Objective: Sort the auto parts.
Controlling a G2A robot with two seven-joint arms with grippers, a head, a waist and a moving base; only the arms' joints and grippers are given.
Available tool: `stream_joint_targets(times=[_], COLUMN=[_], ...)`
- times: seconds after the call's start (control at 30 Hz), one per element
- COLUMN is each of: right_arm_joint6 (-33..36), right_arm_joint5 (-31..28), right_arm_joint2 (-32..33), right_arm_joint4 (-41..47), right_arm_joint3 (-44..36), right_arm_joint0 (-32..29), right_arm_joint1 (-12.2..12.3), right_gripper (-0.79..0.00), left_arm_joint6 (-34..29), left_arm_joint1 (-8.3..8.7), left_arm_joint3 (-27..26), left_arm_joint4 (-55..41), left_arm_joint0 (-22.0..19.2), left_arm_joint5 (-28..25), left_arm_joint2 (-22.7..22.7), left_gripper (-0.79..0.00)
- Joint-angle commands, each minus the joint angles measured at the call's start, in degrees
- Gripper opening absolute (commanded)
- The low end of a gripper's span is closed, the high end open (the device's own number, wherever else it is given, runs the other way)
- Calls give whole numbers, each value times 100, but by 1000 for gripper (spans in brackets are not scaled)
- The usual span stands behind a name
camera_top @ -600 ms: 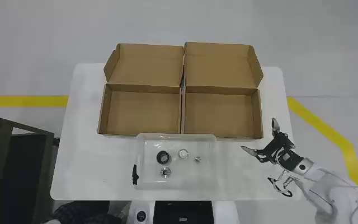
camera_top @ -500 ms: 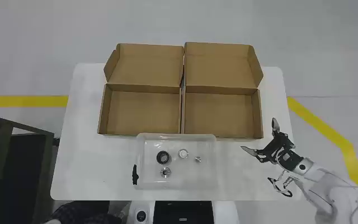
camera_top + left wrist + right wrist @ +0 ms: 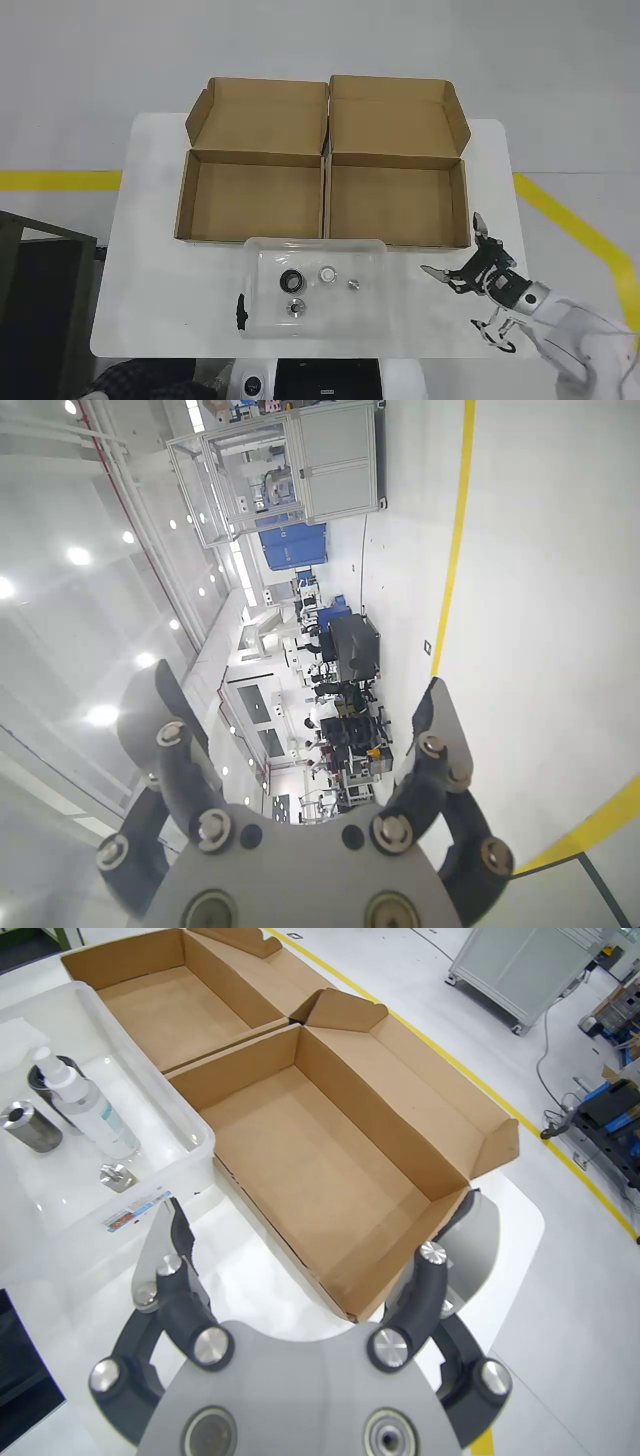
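Right gripper (image 3: 448, 242), jaws wide and empty, hangs at the bin's (image 3: 315, 241) three o'clock. Left gripper (image 3: 299, 672) gapes empty too. Steel cylinder (image 3: 32, 1130) looks heavy and slick; I'd pinch across its sides.

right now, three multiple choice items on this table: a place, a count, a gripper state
1. Where is the clear plastic bin?
A. inside a box
B. on the table, nearer the robot than the cardboard boxes
C. on the floor
2. How many cardboard boxes stand open?
A. one
B. two
C. four
3. The right gripper is:
A. open and empty
B. shut on a part
C. shut on the bin
1 B, it sits on both boxes' near side; 2 B, two side by side; 3 A, fingers spread, nothing between.
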Motion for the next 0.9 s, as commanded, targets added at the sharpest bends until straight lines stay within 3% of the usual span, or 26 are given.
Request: stream_joint_targets(times=[0.0, 0.23, 0.43, 0.87], right_arm_joint6=[67, 738, 1152, 1329], right_arm_joint5=[-128, -536, -627, -448], right_arm_joint2=[-193, -1073, -2026, -3355], right_arm_joint4=[296, 728, 559, -116], right_arm_joint3=[25, -217, -241, 244], right_arm_joint0=[78, 537, 1049, 1773], right_arm_joint1=[2, 29, 20, -31], right_gripper=[0, 0, 0, 0], left_arm_joint6=[0, 0, 0, 0], left_arm_joint1=[0, 0, 0, 0], left_arm_joint3=[0, 0, 0, 0], left_arm_joint4=[0, 0, 0, 0], left_arm_joint0=[0, 0, 0, 0], left_arm_joint5=[0, 0, 0, 0], left_arm_joint2=[0, 0, 0, 0], left_gripper=[0, 0, 0, 0])
